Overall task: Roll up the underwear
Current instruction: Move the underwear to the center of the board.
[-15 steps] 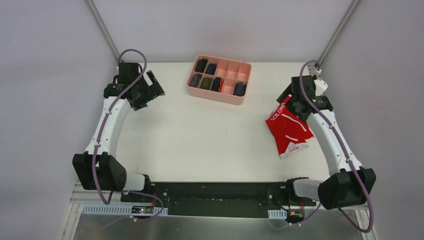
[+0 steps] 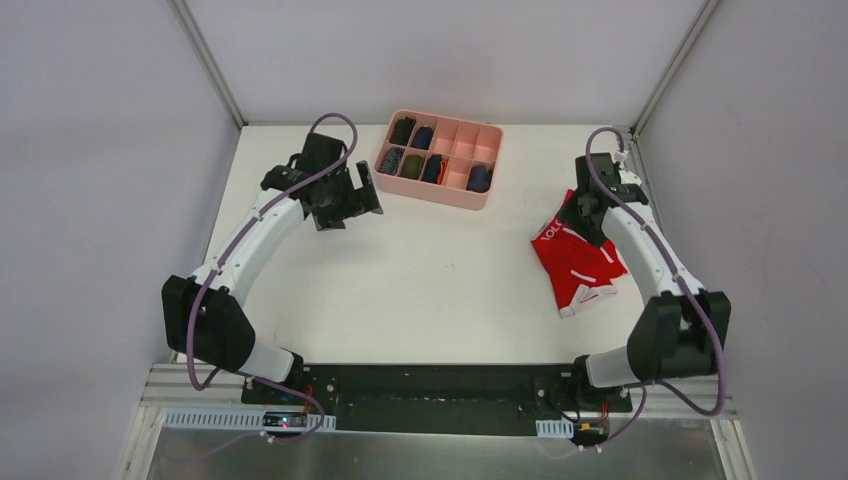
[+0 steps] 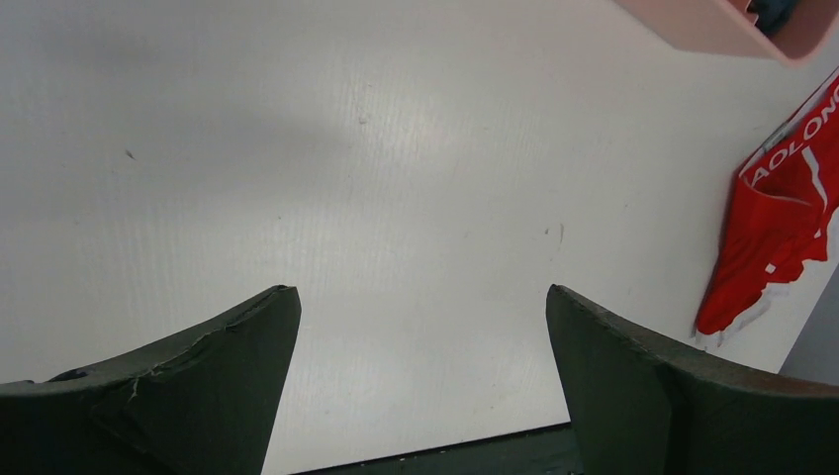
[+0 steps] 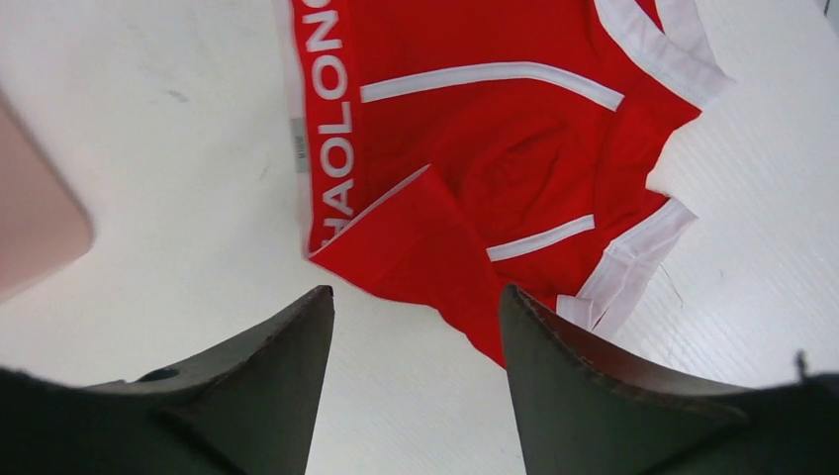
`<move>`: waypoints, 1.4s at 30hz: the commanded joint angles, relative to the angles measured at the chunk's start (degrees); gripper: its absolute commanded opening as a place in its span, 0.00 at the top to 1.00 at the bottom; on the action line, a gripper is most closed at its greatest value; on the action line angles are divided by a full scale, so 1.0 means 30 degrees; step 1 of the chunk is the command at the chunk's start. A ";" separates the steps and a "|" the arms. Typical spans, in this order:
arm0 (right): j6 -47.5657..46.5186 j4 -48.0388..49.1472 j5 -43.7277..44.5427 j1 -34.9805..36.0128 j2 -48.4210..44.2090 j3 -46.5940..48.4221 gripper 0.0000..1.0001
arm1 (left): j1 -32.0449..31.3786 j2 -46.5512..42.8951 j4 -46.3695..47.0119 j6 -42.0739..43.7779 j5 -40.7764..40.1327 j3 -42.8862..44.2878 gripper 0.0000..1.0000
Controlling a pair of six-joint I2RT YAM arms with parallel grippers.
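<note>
Red underwear (image 2: 578,262) lies about where it lay half a second ago, at the right side of the counter (image 2: 420,290). The arms around it have moved. The right arm has drawn its elbow in. The left arm has swung from the far left edge toward the middle.

The garment is spread loosely rather than flat. Its lettered white-and-red band runs along one side, white stripes cross the body, and one corner is folded over onto itself.

In the wrist view, the right end effector (image 4: 416,297) hovers just short of that folded corner. Its jaws are partly apart and hold nothing.

The left end effector (image 2: 345,200) hangs well apart from the cloth, just beside the left end of the pink compartment tray (image 2: 430,190). Its jaws are spread as wide as they go and are empty. The tray holds several dark rolled garments (image 2: 412,165).

Rolling has not begun. The likely risks:
- The flipped corner and wrinkles could be rolled in, giving a lopsided bundle that springs open.
- A pinch at the fold could catch only the top layer, so the rest drags.
- The cloth sits near the counter's right edge, so a push outward could slide it off.
- Once the left arm crosses over, the two arms will be working close together.
</note>
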 commanded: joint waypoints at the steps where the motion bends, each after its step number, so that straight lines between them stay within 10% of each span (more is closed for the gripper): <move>1: 0.0577 -0.1414 -0.0722 -0.1054 0.3047 0.1618 0.36 | -0.0863 0.0395 -0.0044 -0.0942 -0.0123 -0.0528 0.01; 10: 0.1816 -0.1370 -0.2461 -0.1178 0.9489 0.3849 0.33 | -0.1066 0.0649 -0.0099 -0.0754 -0.0318 -0.0239 0.01; 19: 0.1325 -0.1040 -0.2574 -0.0657 0.8701 0.3029 1.00 | -0.1066 0.0092 -0.0220 -0.0985 -0.0742 -0.0953 0.01; 30: -0.2769 -0.0913 -0.5223 0.9794 0.1412 0.0048 1.00 | -0.0993 0.2046 -0.0540 -0.0137 -0.0970 0.1670 0.01; 32: -0.3084 -0.0591 -0.4607 1.2500 0.0284 -0.1275 0.83 | -0.0978 0.2734 -0.0571 -0.0249 -0.0497 0.2175 0.01; 35: -0.1635 -0.1219 -0.3960 1.4360 -0.0608 -0.2824 0.26 | -0.0978 0.3839 -0.0623 -0.0898 0.0337 0.2371 0.01; 42: 0.1676 -0.2005 -0.1733 1.4010 -0.3156 -0.4078 0.22 | -0.1006 0.4239 -0.0851 -0.1818 0.2011 0.0315 0.13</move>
